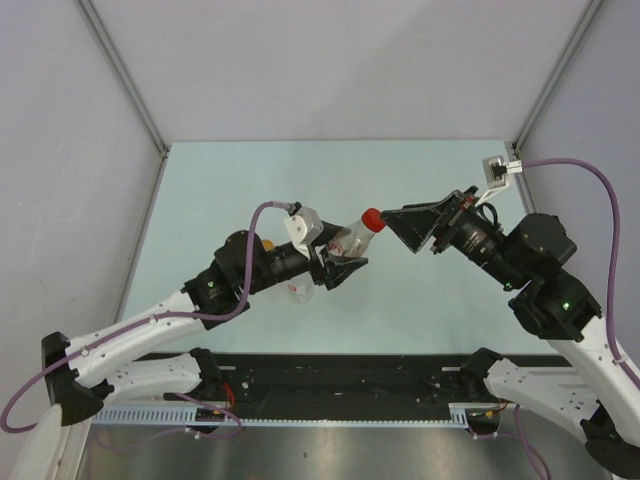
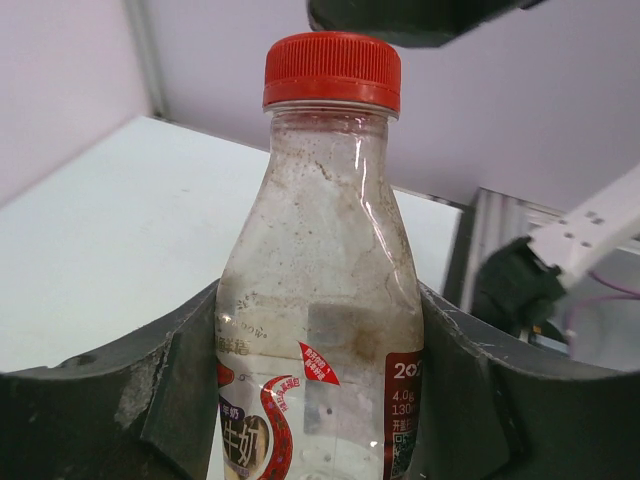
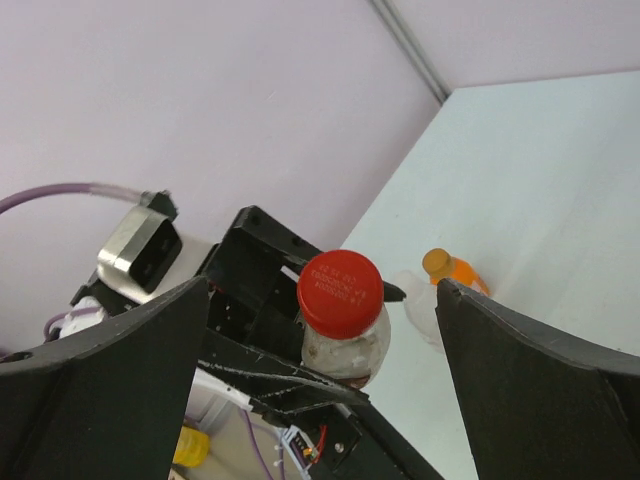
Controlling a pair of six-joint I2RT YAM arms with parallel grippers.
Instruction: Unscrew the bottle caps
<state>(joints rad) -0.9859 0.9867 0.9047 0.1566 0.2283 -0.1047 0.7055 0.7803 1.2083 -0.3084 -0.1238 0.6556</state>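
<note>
Grips the label-banded bottle [image 1: 349, 240] in the left pincer [image 1: 338, 264], lifted off the counter [image 1: 210, 200] and tilted, red cap [image 1: 372, 217] screwed on and pointing toward the right arm. Holds the right pincer [image 1: 398, 230] wide open just beside that cap, fingers apart from it on both sides. Down on the counter behind: orange-capped bottle [image 3: 455, 271] and plain clear bottle [image 3: 419, 300], side by side.
</note>
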